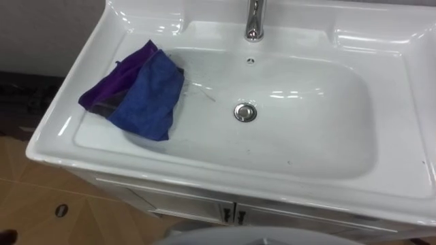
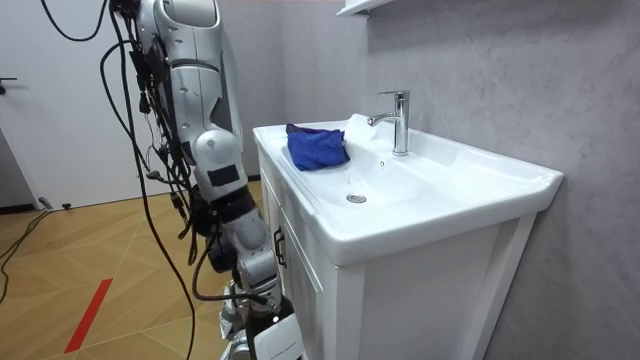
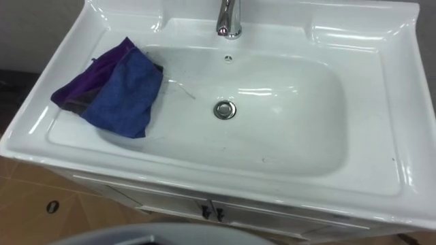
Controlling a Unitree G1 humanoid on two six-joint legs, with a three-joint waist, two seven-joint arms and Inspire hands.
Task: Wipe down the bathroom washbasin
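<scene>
Basin [image 1: 306,139]: drain [image 1: 245,112] centred.
Cloth [image 1: 143,92]: blue-purple, laid left of drain.
Right hand [image 2: 256,282]: hung below drain; state cannot be told.

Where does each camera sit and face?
Left eye view: on the robot's head, looking down into the basin; its body's curve shows at the bottom edge.
Right eye view: just beside it, same aim, same curve.
Room view: off in the room, facing the basin's side; torso, right arm, right robot hand hanging low.
All share the cloth, faucet and drain.
</scene>
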